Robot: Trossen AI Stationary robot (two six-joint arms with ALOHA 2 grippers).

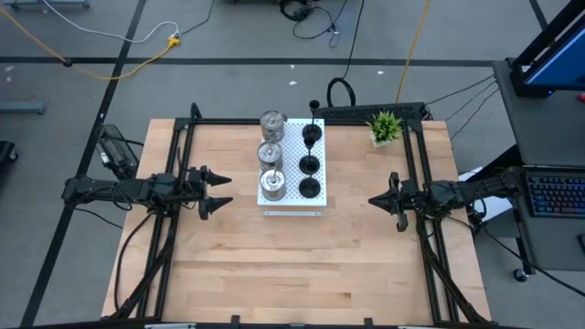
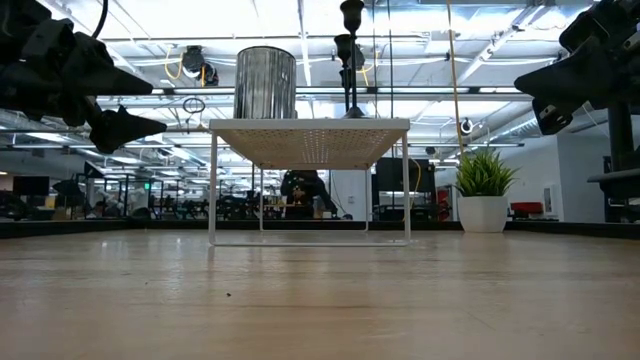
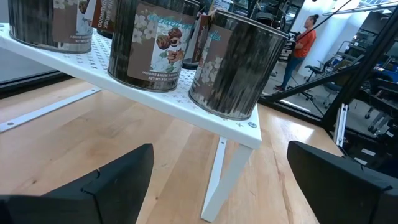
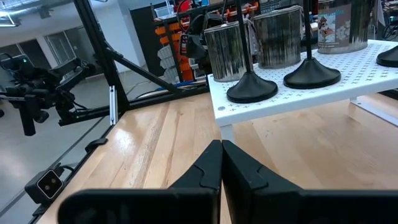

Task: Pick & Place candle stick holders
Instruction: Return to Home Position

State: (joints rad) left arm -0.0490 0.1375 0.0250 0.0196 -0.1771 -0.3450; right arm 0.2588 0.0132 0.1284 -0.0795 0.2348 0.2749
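A white perforated board (image 1: 292,174) stands on thin legs at the table's far middle. Three shiny silver cans rest in its left column. Three black candle stick holders with thin stems (image 1: 310,164) stand on round bases in its right column. My left gripper (image 1: 227,190) hovers open at the board's left, level with its near corner; in its wrist view (image 3: 221,152) the nearest silver can (image 3: 236,62) stands just ahead. My right gripper (image 1: 373,199) hovers shut to the board's right, facing the black bases (image 4: 252,90).
A small green potted plant (image 1: 385,126) stands at the far right of the table, by the black frame rail (image 1: 420,155). Bare wood stretches across the table's near half (image 1: 292,265). A person (image 3: 303,43) stands in the room beyond the table.
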